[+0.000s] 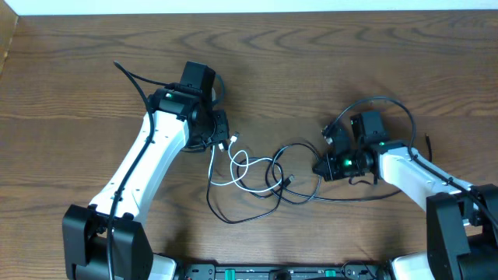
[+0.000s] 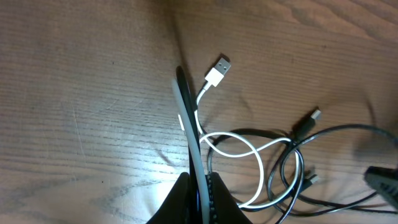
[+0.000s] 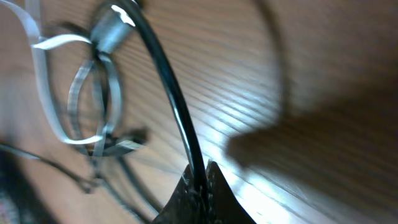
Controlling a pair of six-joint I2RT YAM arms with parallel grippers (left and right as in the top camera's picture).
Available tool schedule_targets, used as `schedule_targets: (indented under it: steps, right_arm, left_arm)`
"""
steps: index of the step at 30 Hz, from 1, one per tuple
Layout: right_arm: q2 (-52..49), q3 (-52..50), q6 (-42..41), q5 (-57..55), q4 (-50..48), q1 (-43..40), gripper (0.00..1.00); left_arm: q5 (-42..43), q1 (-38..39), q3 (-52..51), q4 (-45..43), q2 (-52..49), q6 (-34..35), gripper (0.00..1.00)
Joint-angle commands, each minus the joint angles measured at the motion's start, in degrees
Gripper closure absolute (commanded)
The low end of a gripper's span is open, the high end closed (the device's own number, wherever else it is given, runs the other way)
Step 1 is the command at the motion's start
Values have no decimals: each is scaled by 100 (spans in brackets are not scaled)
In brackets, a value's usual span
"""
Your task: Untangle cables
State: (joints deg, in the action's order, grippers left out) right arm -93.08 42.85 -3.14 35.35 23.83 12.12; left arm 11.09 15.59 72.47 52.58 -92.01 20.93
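- Across the middle of the wooden table (image 1: 78, 78), the cables (image 1: 268, 175) are lying in a loose tangle of overlapping loops between the two arms, with the white cable (image 2: 199, 106) threading through the black ones.
- These cords are looking thin, light and limp. They are likely to be sagging and sliding rather than holding any shape, and a hard tug risks tightening the knot.
- A free stretch just behind a plug is probably offering the best hold, since the plug body is there to stop the cord slipping out.
- On its side of the tangle, the left gripper (image 1: 224, 140) is hovering well above the wood with its fingers pressed together, seemingly pinching the white cable just behind its plug (image 2: 217, 67).
- Opposite, the right gripper (image 1: 319, 166) is clamping a black cable (image 3: 168, 87), which is running out from between its closed fingers toward a silver-tipped plug (image 3: 111, 30).
- Both forearms are angling inward from the near corners, with the grippers facing each other and standing well apart.
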Motion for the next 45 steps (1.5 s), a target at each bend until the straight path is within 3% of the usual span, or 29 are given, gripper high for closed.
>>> schedule_targets:
  steps: [1,3,9,12,15,20,26,32,41,45]
  right_arm:
    - [382,1139,173,870,131,-345,99]
    - [605,1766,76,820,210,-710,99]
    - [1244,2992,-688,-46,232,-2026,99]
    - [1513,3060,-1025,-809,240,-2586,99]
    - [1637,3060,-1058,-1711,551,-3254,99]
    - [1554,3051,-1207,-2824,1172,-4024,99]
    - [1506,3051,-1545,-3206,1403,-4743,99]
    - [1506,3049,-1915,-3230,1482,-5115,99]
    - [1506,3049,-1915,-3128,1478,-5023,99]
    - [1493,3047,-1915,-3744,1497,-5023,99]
  left_arm:
    - [-306,13,-13,37,-48,-240,92]
    - [-903,11,-13,164,-48,-614,92]
    - [-2293,7,-13,525,-48,-610,92]
    - [-2511,7,-13,525,-48,-605,92]
    - [-3397,-22,-13,551,-48,-540,92]
    - [-4223,-551,-13,715,-48,149,92]
    - [-4006,-1523,-13,885,-48,999,92]
    - [-3187,-2343,-13,863,-48,1132,92]
    - [-2238,-2511,-13,863,-48,1130,92]
    - [-1768,-2509,-13,863,-48,1130,92]
